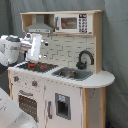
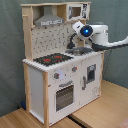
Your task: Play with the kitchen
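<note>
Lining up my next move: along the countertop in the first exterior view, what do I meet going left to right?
Robot arm → black-red hob → sink → black faucet → bare rounded end of the countertop.

At frame centre we see the kitchen: microwave upper middle, grey hood upper left, black faucet right of centre. The arm's gripper hangs in front of the kitchen at left.
</note>
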`<state>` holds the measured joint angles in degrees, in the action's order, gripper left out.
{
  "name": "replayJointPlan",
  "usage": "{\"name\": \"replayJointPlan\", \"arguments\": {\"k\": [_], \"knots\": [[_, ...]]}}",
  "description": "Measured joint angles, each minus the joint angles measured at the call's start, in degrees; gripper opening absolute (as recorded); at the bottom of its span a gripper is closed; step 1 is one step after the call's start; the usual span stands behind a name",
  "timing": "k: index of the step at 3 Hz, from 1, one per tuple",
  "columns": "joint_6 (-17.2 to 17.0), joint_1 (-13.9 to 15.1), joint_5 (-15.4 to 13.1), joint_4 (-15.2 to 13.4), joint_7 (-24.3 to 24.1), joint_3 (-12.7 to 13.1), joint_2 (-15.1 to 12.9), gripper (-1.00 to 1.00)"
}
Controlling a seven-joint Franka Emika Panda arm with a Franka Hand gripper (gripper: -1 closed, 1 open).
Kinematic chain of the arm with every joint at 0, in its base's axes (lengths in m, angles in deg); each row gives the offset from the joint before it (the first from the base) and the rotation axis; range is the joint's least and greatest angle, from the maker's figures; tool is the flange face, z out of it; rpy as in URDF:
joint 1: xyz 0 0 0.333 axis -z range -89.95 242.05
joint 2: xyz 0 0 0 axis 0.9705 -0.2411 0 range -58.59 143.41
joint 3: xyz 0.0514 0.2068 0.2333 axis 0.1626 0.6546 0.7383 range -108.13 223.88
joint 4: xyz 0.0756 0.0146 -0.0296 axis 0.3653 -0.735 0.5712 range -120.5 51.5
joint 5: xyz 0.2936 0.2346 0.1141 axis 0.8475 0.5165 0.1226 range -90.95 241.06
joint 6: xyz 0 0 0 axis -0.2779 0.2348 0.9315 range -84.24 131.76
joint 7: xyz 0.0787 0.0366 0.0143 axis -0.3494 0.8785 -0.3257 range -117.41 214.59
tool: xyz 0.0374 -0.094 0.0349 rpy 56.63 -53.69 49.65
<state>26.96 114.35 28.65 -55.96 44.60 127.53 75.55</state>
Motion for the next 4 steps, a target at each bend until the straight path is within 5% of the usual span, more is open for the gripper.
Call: {"name": "replayJointPlan", "arguments": {"k": [4], "knots": [[-1.0, 1.3, 17.5, -0.5, -18.8, -0.1, -4.5, 1.0]]}}
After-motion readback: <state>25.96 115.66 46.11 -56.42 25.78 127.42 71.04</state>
